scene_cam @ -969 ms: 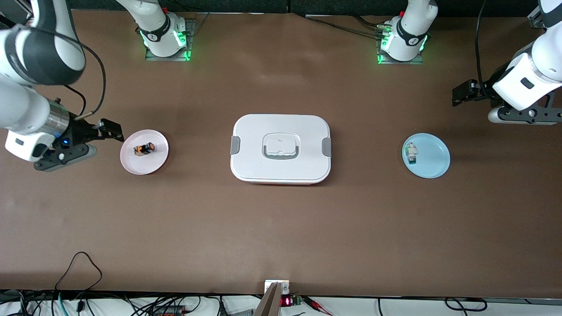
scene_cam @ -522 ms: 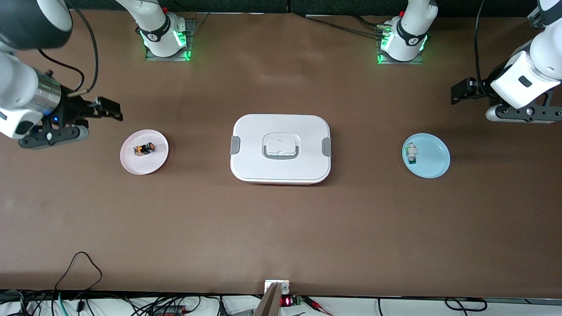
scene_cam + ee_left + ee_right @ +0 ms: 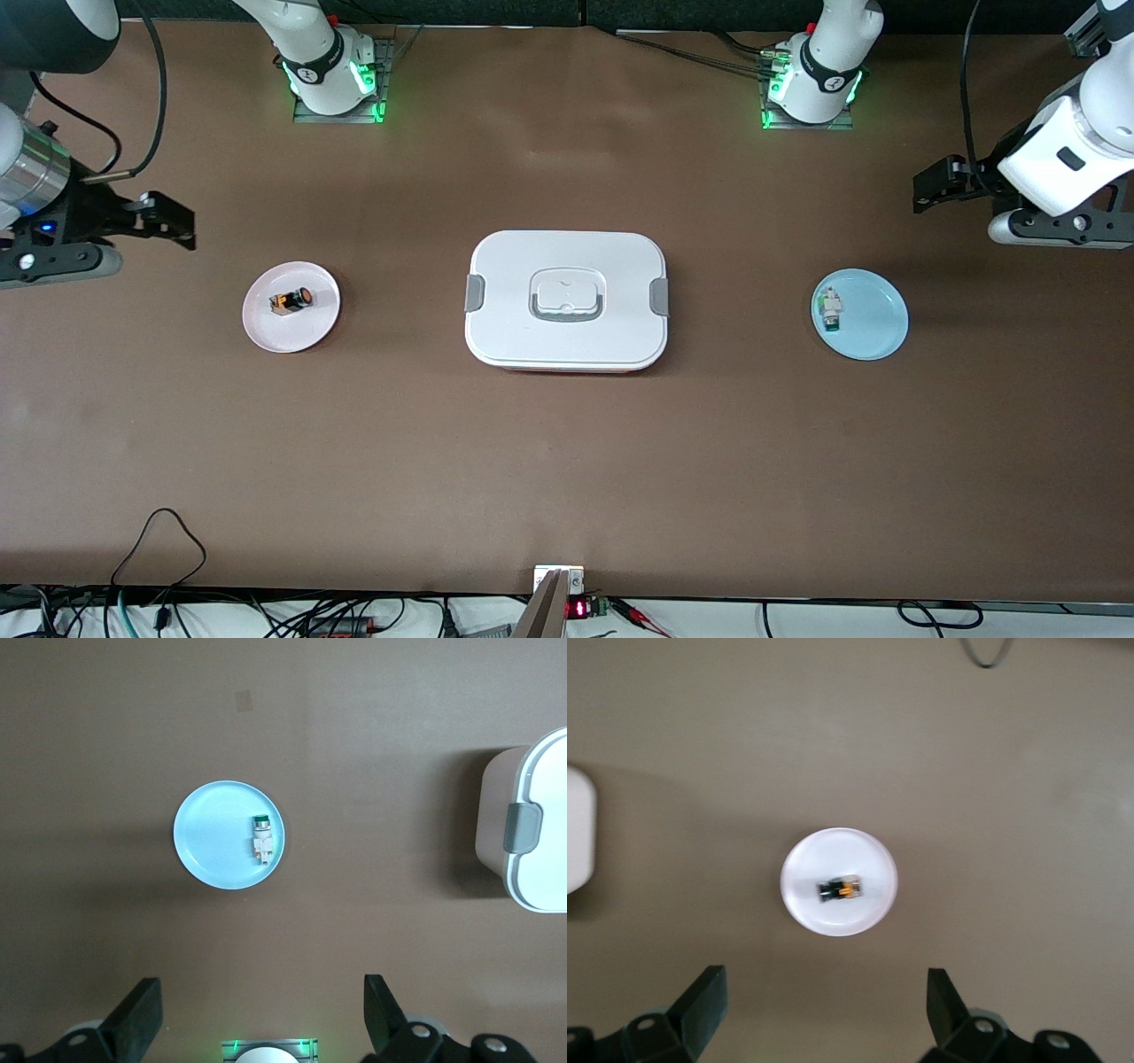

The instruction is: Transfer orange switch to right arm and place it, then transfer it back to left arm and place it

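Front view: brown matte desk [image 3: 567, 461], bare apart from three items in a row across its middle; loose cables and a small red-lit display run along the edge nearest the camera, and both arm bases with green lights stand along the farthest edge. The box [image 3: 567, 299] sits mid-desk, lid on, grey latches at both short ends. The orange switch [image 3: 291, 300] lies on its side on a pink plate [image 3: 266, 332] toward the right arm's end; its long axis runs roughly along the desk's length, tilted slightly, with the round orange face pointing toward the box. A blue plate [image 3: 873, 332] toward the left arm's end carries a small white-and-green component [image 3: 830, 309]. The right gripper [image 3: 173, 221] hangs in the air over bare desk out toward its own end, well apart from the pink plate; the left gripper [image 3: 930, 182] hangs over bare desk near the blue plate. Left wrist view: blue plate [image 3: 208, 846] with the component [image 3: 261, 840] near its rim, a corner of the box [image 3: 532, 828] at the frame edge; fingers [image 3: 137, 1023] spread wide, holding nothing. Right wrist view (slightly soft): pink plate [image 3: 868, 855] with the switch [image 3: 840, 889] near its centre; fingers [image 3: 700, 1005] spread wide, empty.
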Robot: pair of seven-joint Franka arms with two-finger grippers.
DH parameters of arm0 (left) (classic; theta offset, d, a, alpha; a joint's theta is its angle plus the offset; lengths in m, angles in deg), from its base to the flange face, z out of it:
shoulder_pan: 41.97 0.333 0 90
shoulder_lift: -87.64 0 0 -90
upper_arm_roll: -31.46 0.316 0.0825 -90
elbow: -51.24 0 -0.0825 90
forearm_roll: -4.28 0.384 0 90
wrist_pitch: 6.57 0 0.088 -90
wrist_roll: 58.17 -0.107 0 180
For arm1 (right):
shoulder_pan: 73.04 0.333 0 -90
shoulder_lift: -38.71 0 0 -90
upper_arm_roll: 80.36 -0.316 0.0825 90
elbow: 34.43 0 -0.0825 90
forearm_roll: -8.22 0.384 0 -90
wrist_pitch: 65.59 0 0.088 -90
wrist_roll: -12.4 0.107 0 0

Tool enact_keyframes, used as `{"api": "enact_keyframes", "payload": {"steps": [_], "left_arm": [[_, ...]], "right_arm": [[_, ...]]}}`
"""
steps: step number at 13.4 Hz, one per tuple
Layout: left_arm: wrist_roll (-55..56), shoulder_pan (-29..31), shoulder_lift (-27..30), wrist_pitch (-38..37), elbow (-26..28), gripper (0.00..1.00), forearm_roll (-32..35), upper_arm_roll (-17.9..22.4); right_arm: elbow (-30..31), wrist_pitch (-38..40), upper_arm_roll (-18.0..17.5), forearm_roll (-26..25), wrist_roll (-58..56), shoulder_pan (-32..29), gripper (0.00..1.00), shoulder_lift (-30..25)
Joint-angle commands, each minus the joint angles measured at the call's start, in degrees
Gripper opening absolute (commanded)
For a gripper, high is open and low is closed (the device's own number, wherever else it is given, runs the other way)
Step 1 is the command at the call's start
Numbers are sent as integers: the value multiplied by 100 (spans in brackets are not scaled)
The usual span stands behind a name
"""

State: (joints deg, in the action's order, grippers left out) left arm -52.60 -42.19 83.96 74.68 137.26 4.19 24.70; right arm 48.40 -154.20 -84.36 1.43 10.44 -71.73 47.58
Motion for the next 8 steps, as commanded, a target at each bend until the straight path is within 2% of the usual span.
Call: {"api": "enact_keyframes", "payload": {"steps": [1, 5, 8], "left_arm": [[164, -30, -97, -118, -209, 100, -43, -62], [164, -13, -62, -57, -147, 100, -79, -97], [164, -4, 253, 399, 378, 100, -79, -97]], "right_arm": [[-127, -34, 284, -138, 423, -17, 100, 71], [-57, -130, 934, 388, 452, -9, 100, 115], [250, -289, 1032, 337, 171, -26, 100, 28]]}}
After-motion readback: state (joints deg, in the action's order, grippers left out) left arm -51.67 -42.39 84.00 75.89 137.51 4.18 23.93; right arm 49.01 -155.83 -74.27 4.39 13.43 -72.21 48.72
